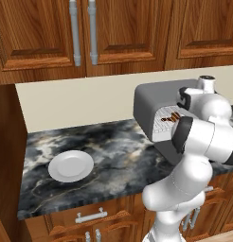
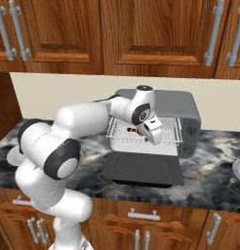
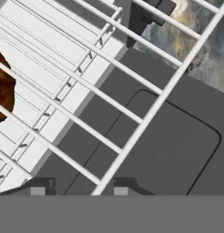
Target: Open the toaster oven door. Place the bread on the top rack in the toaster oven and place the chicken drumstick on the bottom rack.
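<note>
The toaster oven point(image 2: 188, 114) sits on the dark marbled counter point(image 1: 118, 151) against the cream wall, under wooden cabinets point(image 2: 156, 34). The toaster oven door point(image 2: 143, 168) is folded fully down and lies flat on the counter in front of the open cavity. Inside, the silver wire racks show; in the hand view the top rack point(image 3: 132, 77) crosses the picture as thick white bars, with the bottom rack point(image 3: 36, 86) as finer wires beneath it.

The chicken drumstick point(image 3: 2, 93) shows as a dark reddish-brown lump at the left edge of the hand view; which shelf carries it cannot be told. In the right base view a dark brown spot point(image 2: 132, 129) shows at the same place behind the wires.

The gripper point(image 2: 156, 138) is at the mouth of the oven, just over the front edge of the racks, pointing down toward the door. Its 2 fingertips point(image 3: 38, 187) stand somewhat apart with the front bar of the top rack between them.

A white plate point(image 1: 71, 166) lies on the counter well to the left of the oven.
</note>
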You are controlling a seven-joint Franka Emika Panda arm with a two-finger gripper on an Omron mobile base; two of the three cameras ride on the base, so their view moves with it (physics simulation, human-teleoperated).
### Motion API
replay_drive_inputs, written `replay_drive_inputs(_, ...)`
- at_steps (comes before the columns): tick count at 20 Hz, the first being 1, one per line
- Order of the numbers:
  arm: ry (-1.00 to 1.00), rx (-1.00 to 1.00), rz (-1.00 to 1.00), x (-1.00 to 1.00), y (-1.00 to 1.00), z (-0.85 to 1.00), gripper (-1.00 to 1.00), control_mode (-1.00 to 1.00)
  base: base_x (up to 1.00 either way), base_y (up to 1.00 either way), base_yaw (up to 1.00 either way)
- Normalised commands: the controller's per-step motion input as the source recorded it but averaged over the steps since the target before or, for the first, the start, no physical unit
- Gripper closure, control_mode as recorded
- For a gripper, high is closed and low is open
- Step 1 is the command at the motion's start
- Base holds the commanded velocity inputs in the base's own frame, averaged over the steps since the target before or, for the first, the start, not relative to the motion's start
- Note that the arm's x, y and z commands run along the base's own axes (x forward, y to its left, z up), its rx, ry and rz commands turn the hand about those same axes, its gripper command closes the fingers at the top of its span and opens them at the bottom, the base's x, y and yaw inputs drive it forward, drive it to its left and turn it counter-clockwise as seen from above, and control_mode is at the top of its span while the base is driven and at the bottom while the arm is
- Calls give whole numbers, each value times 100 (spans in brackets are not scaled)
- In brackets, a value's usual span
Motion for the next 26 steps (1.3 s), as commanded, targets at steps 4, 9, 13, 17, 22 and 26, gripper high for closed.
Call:
replay_drive_inputs(4,10,-10,-8,-68,0,-94,100,-100,0,0,0)
replay_drive_inputs(9,6,-10,-9,-74,0,-94,100,-100,0,0,0)
replay_drive_inputs(13,7,-9,-9,-75,0,-94,100,-100,0,0,0)
replay_drive_inputs(17,10,-9,-7,-73,0,-94,100,-100,0,0,0)
replay_drive_inputs(22,17,-4,-5,-68,-5,-94,100,-100,0,0,0)
replay_drive_inputs(26,22,0,-3,-65,-9,-94,100,-100,0,0,0)
